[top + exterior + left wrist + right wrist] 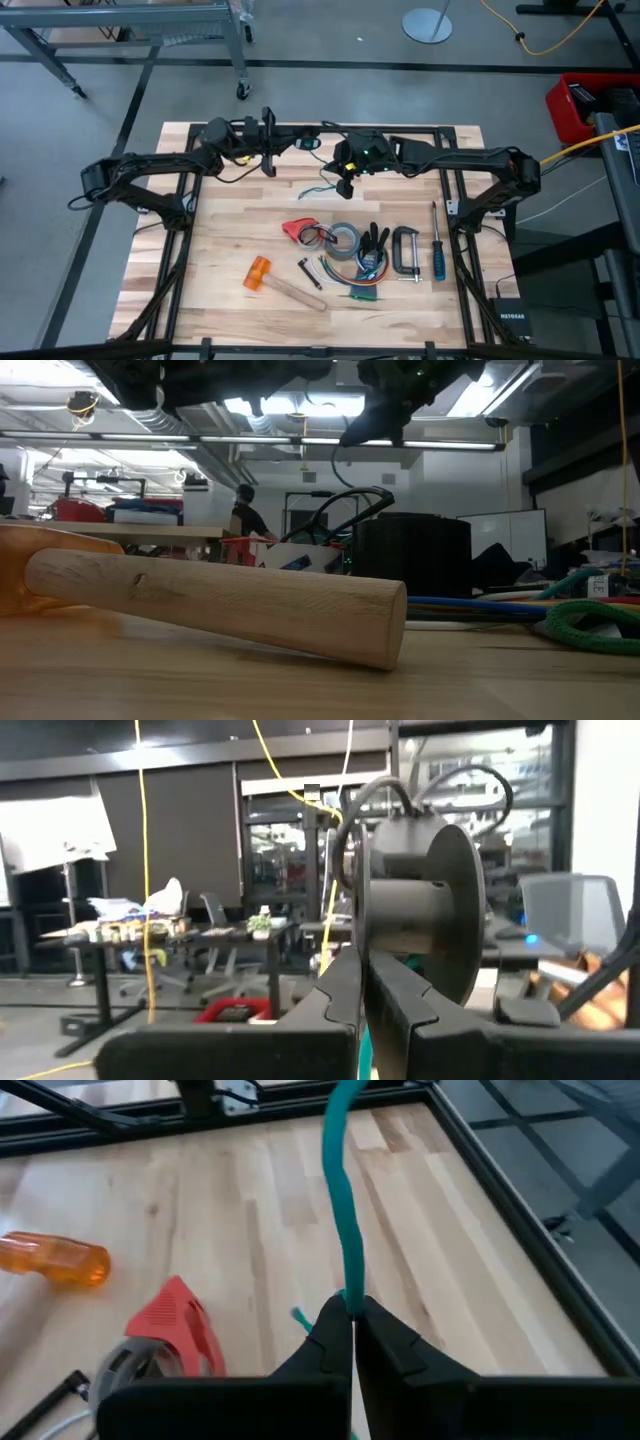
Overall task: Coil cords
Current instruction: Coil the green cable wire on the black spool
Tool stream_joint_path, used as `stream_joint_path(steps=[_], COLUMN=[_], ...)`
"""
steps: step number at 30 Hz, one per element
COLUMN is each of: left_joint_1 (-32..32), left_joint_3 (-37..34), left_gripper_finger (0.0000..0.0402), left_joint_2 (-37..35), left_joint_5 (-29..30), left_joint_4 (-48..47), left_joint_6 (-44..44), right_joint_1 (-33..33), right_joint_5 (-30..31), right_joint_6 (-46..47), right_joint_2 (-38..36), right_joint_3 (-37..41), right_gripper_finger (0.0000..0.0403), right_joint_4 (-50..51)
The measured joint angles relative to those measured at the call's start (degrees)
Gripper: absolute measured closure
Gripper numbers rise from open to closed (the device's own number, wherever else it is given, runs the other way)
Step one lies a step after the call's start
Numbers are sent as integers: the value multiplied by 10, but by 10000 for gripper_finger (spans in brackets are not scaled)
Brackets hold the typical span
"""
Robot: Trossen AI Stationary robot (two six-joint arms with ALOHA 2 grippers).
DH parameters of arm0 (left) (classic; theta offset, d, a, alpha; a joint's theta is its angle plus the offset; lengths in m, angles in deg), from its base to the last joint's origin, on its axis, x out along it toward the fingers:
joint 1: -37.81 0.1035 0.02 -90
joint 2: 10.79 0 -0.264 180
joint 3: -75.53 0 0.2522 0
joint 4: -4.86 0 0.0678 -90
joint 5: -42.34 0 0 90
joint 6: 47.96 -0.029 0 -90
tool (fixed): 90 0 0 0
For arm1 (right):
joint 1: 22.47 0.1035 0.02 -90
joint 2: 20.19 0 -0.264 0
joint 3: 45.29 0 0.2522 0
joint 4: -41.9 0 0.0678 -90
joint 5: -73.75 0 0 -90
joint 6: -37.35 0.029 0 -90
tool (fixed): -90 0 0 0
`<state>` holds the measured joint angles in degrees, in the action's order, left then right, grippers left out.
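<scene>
Cord [340, 1210]: thin, teal-green where it shows, up in the air over the far middle of the counter [200, 1200], not lying on it. Runs with its long axis up from the right gripper [352, 1308], across the line of the fingers [395, 1342], which press together and pinch it at their very tips. Hangs below that pinch as a short loose tail, seen from above just beside the gripper and clear of the wood. Probably goes on toward the left arm, though its far end leaves the right wrist view.

Left gripper [362, 960]: close by but higher up, fingers shut with nothing visible between them. Faces a dark reel-like shape [420, 910] just past its tips; cannot tell whether touching.

Right arm plainly nearer, already on the cord. Likely next: wind the cord along that axis, keeping the free length taut.
</scene>
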<state>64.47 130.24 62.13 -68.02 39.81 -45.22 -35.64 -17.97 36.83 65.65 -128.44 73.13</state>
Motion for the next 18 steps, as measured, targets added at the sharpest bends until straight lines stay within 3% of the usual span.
stream_joint_path(steps=[11, 18], left_joint_1=[0, 0], left_joint_3=[0, 0], left_gripper_finger=[401, 401], left_joint_2=[-75, -82], left_joint_5=[0, 2], left_joint_4=[-230, -326], left_joint_6=[-59, -68], right_joint_1=[0, 0], right_joint_5=[76, 86], right_joint_6=[1, 9], right_joint_2=[-54, -70], right_joint_3=[0, 0], right_gripper_finger=[401, 402], right_joint_4=[22, 15])
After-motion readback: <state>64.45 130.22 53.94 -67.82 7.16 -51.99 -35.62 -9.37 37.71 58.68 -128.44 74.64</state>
